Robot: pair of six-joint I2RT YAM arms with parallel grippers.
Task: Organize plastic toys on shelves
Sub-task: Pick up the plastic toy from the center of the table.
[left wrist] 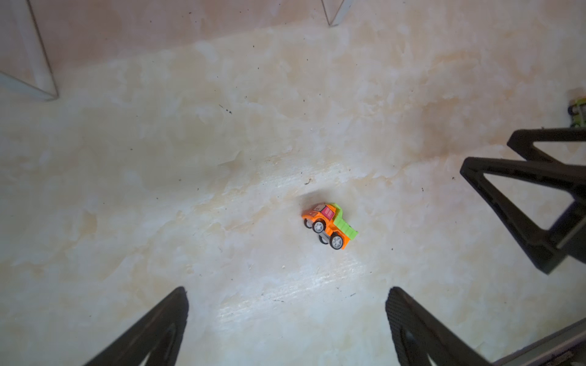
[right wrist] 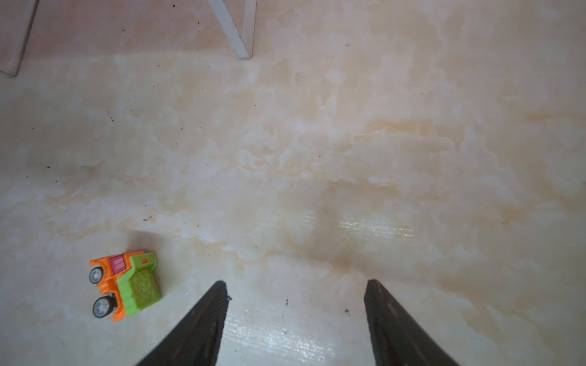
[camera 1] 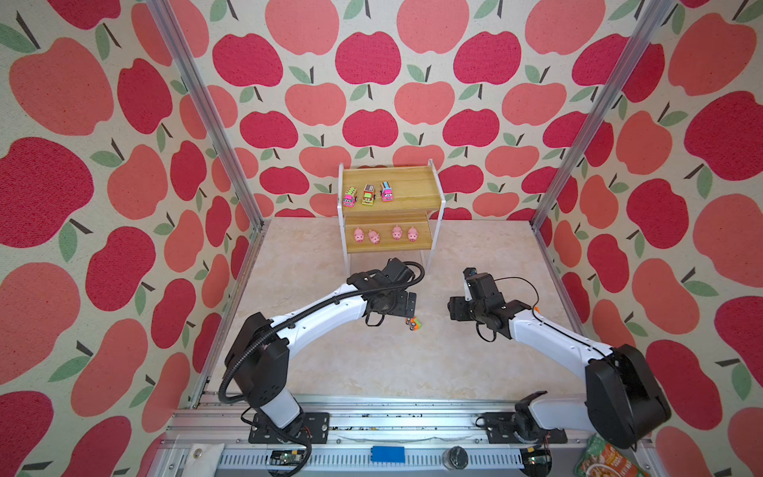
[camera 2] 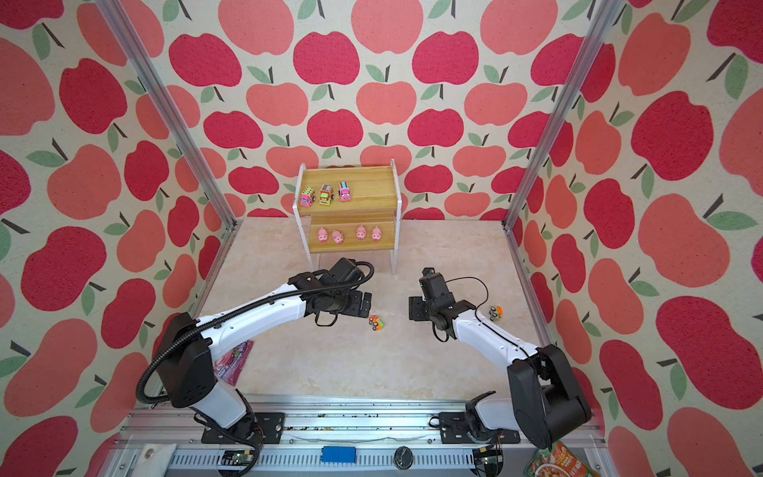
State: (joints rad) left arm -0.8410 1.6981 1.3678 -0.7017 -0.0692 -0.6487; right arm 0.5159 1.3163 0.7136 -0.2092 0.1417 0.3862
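In front of the shelves (camera 1: 413, 186), the orange-green truck (left wrist: 329, 225) lay on its side on the table (camera 1: 371, 371). Above the table, nearer the shelves, the left gripper (left wrist: 287, 291) had its jaws spread wide, gripping nothing. The right gripper (right wrist: 297, 282) was parted too, and empty. Four pigs (camera 1: 358, 235) stood on the shelves' lower board, three trucks (camera 1: 368, 194) on the upper.
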